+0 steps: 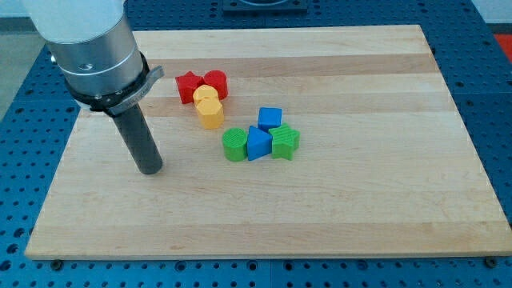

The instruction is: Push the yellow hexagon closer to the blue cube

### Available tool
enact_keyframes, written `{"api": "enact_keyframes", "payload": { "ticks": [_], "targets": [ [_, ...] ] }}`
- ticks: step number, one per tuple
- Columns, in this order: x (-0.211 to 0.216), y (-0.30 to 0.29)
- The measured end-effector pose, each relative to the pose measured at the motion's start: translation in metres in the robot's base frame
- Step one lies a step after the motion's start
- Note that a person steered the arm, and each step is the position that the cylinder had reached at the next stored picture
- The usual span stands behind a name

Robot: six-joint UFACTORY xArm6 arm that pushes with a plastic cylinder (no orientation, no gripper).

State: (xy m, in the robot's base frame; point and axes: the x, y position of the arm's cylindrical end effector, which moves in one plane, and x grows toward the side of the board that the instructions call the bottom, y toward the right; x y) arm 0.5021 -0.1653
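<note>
**Resting my tip left of the blocks**

Looking at the pale wooden surface (360, 208), I see my tip (150, 170) touching down well left of every block. My end effector is a plain dark rod, with nothing to open and nothing held. The yellow hexagon (211, 113) sits below a yellow cylinder (205, 95), beside a red star (189, 84) and red cylinder (216, 81). The blue cube (270, 118) lies to its right, above a green cylinder (234, 144), blue triangular block (258, 143) and green star (285, 141).

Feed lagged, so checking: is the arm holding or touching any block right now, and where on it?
Nothing is held. My tip rests on the bare board, to the view's left of every block, including the yellow hexagon and the blue cube.
</note>
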Motion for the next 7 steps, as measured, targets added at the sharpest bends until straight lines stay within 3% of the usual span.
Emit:
{"api": "enact_keyframes", "payload": {
  "ticks": [1, 3, 7],
  "targets": [
    [-0.002, 0.000],
    [-0.093, 0.002],
    [-0.093, 0.081]
  ]
}}
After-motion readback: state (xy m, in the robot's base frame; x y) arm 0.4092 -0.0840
